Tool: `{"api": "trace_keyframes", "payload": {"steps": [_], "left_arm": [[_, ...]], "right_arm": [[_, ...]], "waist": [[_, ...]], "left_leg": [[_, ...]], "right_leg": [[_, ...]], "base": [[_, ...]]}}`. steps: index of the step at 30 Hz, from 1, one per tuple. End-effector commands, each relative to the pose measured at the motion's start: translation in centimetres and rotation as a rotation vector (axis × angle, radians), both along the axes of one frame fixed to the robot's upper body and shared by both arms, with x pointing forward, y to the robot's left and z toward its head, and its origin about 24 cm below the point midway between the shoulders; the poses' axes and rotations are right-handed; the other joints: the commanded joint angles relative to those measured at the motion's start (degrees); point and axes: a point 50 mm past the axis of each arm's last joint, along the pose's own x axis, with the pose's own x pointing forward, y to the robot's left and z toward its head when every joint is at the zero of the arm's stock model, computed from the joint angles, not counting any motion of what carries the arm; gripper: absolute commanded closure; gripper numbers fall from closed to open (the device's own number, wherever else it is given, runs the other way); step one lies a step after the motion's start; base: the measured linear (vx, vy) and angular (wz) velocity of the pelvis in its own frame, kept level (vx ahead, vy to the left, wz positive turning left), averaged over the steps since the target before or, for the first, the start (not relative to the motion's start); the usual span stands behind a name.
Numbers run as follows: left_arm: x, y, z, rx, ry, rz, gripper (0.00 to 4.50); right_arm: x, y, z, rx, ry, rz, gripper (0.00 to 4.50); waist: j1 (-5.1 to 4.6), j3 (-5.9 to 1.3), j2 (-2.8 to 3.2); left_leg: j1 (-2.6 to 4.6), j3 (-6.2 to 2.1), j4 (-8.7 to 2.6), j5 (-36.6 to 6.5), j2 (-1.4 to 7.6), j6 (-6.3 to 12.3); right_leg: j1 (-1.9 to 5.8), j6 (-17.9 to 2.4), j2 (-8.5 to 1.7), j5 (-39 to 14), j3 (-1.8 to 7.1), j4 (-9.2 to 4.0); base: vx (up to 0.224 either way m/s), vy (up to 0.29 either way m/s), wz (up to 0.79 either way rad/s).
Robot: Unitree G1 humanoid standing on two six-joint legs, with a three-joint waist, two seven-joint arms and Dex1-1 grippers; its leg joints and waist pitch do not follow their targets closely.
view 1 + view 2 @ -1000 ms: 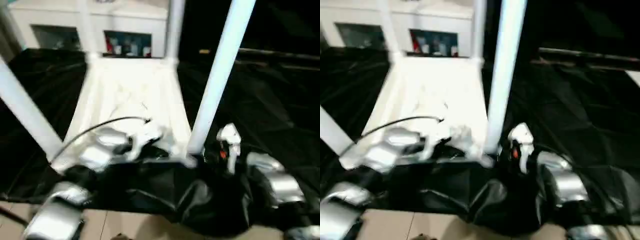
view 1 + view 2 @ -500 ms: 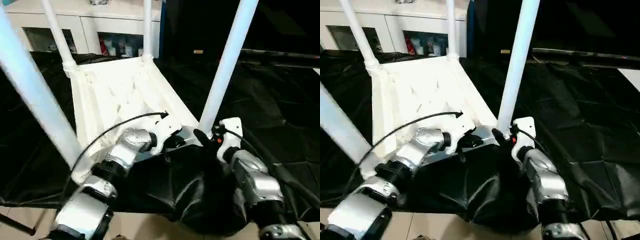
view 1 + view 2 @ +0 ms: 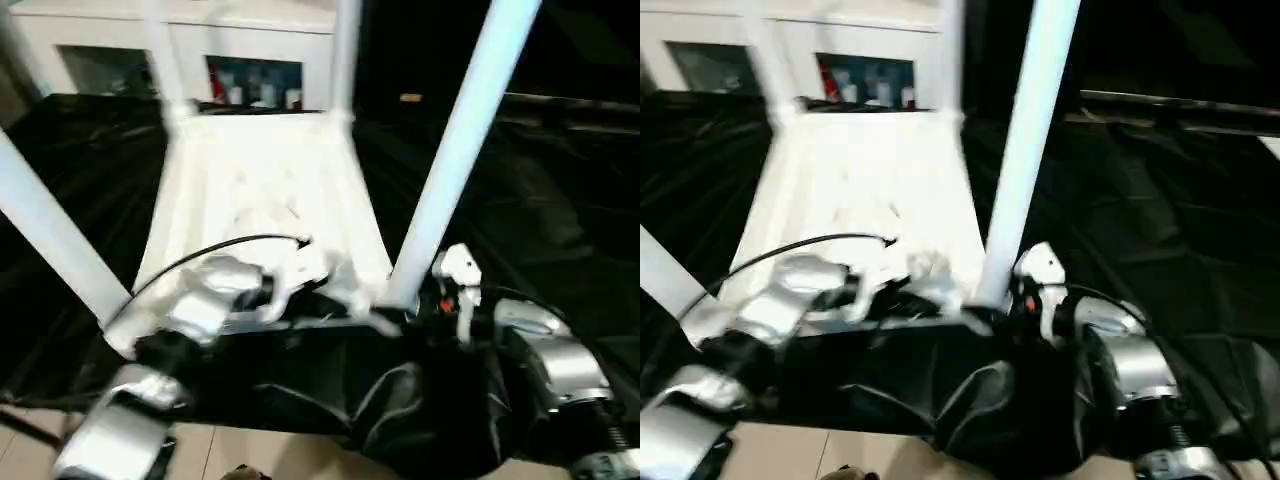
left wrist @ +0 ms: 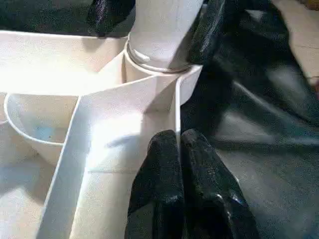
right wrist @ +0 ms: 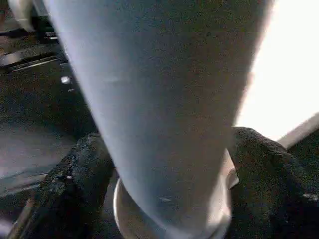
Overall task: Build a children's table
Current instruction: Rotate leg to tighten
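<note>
The children's table lies upside down: its white tabletop (image 3: 260,190) rests on the black cloth with four white legs standing up from the corners. The near right leg (image 3: 455,160) sits in its round socket (image 4: 159,64). My right gripper (image 5: 169,149) is open at that leg's base, one black finger (image 5: 75,174) on each side of the tube. My left gripper (image 4: 180,149) is shut on the tabletop's rim. Its tips lie just short of the same socket. The near left leg (image 3: 50,240) rises at picture left.
A black-draped work table (image 3: 540,200) carries everything; its cloth bunches at the front edge (image 3: 400,400). A white cabinet (image 3: 250,40) stands behind. A black cable (image 3: 200,255) arcs over my left forearm. Pale floor (image 3: 250,450) lies in front.
The children's table has swung, while the cabinet has hardly shifted. Both grippers stay at the near right corner of the tabletop.
</note>
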Motion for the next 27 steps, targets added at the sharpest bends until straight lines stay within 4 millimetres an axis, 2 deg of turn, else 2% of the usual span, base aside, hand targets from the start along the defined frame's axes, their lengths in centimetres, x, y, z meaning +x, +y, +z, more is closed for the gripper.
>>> {"api": "trace_keyframes", "payload": {"steps": [1, 3, 4, 7, 12, 17, 18, 20, 21, 22, 23, 24, 25, 27], "left_arm": [[-0.8, -0.4, 0.1, -0.014, 0.033, -0.077, 4.50], [-0.8, 0.1, 0.2, -0.008, 0.029, -0.077, 4.50], [-0.9, 0.4, 0.2, -0.004, 0.033, -0.078, 4.50], [-1.0, 0.7, 0.3, -0.002, 0.032, -0.075, 4.50], [-1.2, 0.8, 0.2, -0.001, 0.038, -0.072, 4.50], [-0.8, 0.1, 0.0, -0.015, 0.008, -0.012, 4.50], [-0.4, -0.2, -0.1, -0.016, -0.009, 0.030, 4.50], [-0.1, -0.4, -0.1, -0.017, -0.020, 0.059, 4.50], [0.5, -1.0, -0.1, -0.018, -0.046, 0.121, 4.50], [1.5, -2.3, -0.2, -0.019, -0.085, 0.213, 4.50], [1.8, -3.0, -0.2, -0.018, -0.100, 0.248, 4.50], [2.1, -3.6, -0.1, -0.021, -0.109, 0.272, 4.50], [2.4, -4.6, 0.0, -0.029, -0.122, 0.309, 4.50], [2.7, -5.8, 0.2, -0.040, -0.136, 0.344, 4.50]], "right_arm": [[-0.4, -0.1, 0.2, -0.008, 0.002, 0.056, 0.75], [-0.4, 0.0, 0.0, -0.008, 0.006, 0.067, 0.75], [-0.4, 0.1, 0.0, 0.009, 0.013, 0.070, 0.92], [-0.5, 0.2, 0.0, 0.024, 0.021, 0.085, 1.02], [-0.9, 0.5, -0.2, 0.043, 0.043, 0.108, 1.51], [-1.3, 0.8, -0.9, 0.070, 0.062, 0.067, 1.89], [-1.1, 0.9, -1.2, 0.059, 0.054, 0.014, 1.94], [-0.9, 1.0, -1.4, 0.050, 0.047, -0.022, 1.98], [-0.5, 1.0, -2.0, 0.032, 0.051, -0.124, 2.01], [0.4, 1.1, -3.2, 0.000, 0.062, -0.297, 2.03], [0.7, 1.2, -3.6, -0.003, 0.075, -0.377, 2.04], [1.0, 1.4, -3.9, -0.004, 0.080, -0.439, 2.05], [1.3, 1.7, -4.1, -0.003, 0.088, -0.526, 2.05], [1.7, 2.3, -4.3, 0.017, 0.107, -0.615, 2.08]], "waist": [[-0.01, -3.62, -0.42], [-0.04, -3.54, -0.53], [-0.06, -3.51, -0.77], [-0.07, -3.59, -0.73], [0.01, -3.75, -0.72], [-0.01, -3.68, -0.74], [-0.06, -3.56, -0.57], [-0.30, -3.27, -0.74], [-0.55, -3.08, -0.61], [-0.78, -2.97, -0.68], [-1.11, -2.79, -0.43], [-1.62, -2.75, -0.62], [-1.94, -2.79, -0.40], [-2.77, -2.77, -0.31]], "left_leg": [[1.32, -1.66, -3.54, -11.88, 4.37, 3.50], [1.32, -1.65, -3.63, -12.61, 4.31, 2.97], [1.34, -1.65, -3.63, -12.77, 4.23, 2.74], [1.25, -1.74, -3.61, -12.39, 4.20, 2.51], [1.07, -1.63, -3.35, -10.32, 4.06, 3.46], [1.15, -1.67, -3.39, -10.96, 4.03, 3.21], [1.23, -1.73, -3.45, -11.78, 4.09, 2.80], [1.34, -1.84, -3.61, -14.27, 3.91, 1.86], [1.48, -1.94, -3.72, -16.18, 3.80, 1.09], [1.94, -2.14, -3.75, -18.39, 3.68, -0.18], [2.03, -2.29, -3.71, -19.64, 3.58, -0.70], [2.18, -2.77, -3.76, -21.90, 3.51, -1.75], [1.91, -3.10, -3.87, -22.67, 3.46, -2.02], [2.19, -3.31, -4.00, -24.67, 3.46, -2.29]], "right_leg": [[2.45, -13.27, -4.93, -12.82, 2.84, -3.21], [2.31, -12.66, -4.87, -14.46, 2.90, -3.35], [2.27, -12.22, -4.89, -15.28, 2.91, -3.52], [2.32, -11.82, -4.92, -15.43, 2.94, -3.43], [2.41, -12.47, -4.80, -12.12, 2.91, -3.04], [2.35, -12.19, -4.76, -13.79, 2.85, -3.25], [2.20, -11.87, -4.84, -15.12, 2.93, -3.41], [2.03, -10.70, -4.91, -19.60, 2.96, -4.09], [1.74, -9.73, -5.00, -23.26, 2.99, -4.54], [1.50, -8.74, -5.01, -27.06, 2.82, -5.02], [1.29, -8.31, -5.05, -29.21, 2.73, -5.24], [1.38, -6.71, -5.12, -33.62, 2.26, -5.63], [1.60, -5.20, -5.31, -35.51, 2.13, -5.95], [1.36, -4.52, -5.03, -35.76, 1.81, -6.40]], "base": [[0.000, 0.000, 0.00], [0.000, 0.000, 0.00], [0.000, 0.000, 0.00], [0.000, 0.000, 0.00], [0.000, 0.000, 0.00], [0.000, 0.000, 0.00], [0.000, 0.000, 0.00], [0.000, 0.000, 0.00], [0.000, 0.000, 0.00], [0.000, 0.000, 0.00], [-0.061, 0.012, -0.03], [-0.061, 0.012, -0.03], [-0.062, 0.024, -0.09], [0.000, 0.000, 0.00]]}}
